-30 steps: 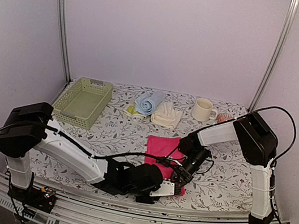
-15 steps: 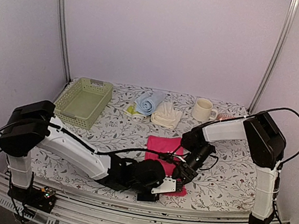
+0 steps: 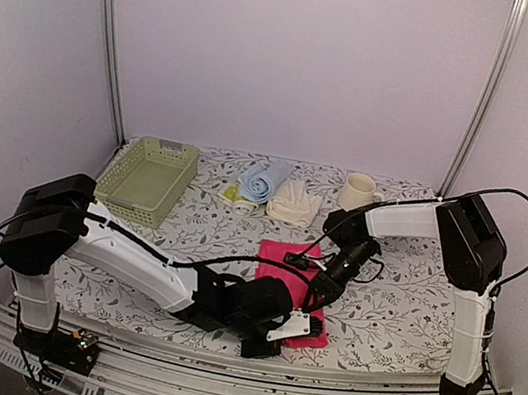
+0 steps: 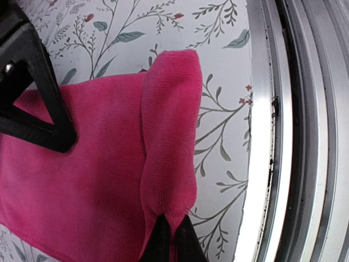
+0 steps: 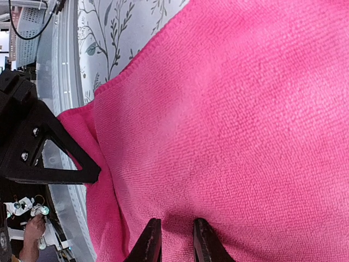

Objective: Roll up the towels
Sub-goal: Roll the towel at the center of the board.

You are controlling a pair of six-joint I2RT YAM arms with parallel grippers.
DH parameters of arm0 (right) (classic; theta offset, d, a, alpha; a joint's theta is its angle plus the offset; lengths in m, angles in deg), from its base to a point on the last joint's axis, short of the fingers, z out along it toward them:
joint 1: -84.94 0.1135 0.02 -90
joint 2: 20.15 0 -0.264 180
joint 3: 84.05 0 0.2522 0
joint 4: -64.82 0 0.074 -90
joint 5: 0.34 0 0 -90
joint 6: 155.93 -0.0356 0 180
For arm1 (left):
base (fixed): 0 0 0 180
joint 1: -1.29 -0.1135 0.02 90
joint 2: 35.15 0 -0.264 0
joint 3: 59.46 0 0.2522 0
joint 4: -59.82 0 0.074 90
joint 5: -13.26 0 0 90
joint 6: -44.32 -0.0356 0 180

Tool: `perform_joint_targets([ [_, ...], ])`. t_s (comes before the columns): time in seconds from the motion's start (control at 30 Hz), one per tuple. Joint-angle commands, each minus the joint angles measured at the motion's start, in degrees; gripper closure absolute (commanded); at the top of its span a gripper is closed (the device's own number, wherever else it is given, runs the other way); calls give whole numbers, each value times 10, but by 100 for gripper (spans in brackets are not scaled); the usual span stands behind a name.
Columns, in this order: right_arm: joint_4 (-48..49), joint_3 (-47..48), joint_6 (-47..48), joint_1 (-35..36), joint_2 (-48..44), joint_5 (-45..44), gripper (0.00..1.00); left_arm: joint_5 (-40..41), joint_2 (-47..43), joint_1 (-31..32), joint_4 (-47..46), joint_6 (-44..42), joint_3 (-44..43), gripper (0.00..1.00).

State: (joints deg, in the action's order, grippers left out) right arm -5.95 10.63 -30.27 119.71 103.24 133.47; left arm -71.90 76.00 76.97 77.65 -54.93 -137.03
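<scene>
At the far left the basket (image 3: pixel 149 178) sits apart from the work. Right of it, at the back of the bench (image 3: pixel 397 311), the yellow-green towel (image 3: pixel 234 195), blue towel (image 3: pixel 265 179) and cream towel (image 3: pixel 293 203) lie close together. Near the front edge, the left end effector (image 4: pixel 169 240) was spread a second ago. Now it is pressed together, pinching the turned-over near edge of the pink towel (image 4: pixel 98 164), which lies mostly flat on the bench. That fold looks like the first turn of a roll, so the left arm has probably taken charge of it. Just right, the right end effector (image 5: pixel 172 240) has gone the other way: clamped before, its fingers now stand a little apart over the pink cloth, with no fold visible between them. It has also drawn back toward the towel's far side. At the back right stands the mug (image 3: pixel 357 193) – untouched. Rolling seems barely begun.
</scene>
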Motion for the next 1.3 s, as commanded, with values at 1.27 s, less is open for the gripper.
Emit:
perform_joint_targets([
  [1.27,365,-336,81,227,-359,-355,63,-418,108,-200,37,278,-34,100],
])
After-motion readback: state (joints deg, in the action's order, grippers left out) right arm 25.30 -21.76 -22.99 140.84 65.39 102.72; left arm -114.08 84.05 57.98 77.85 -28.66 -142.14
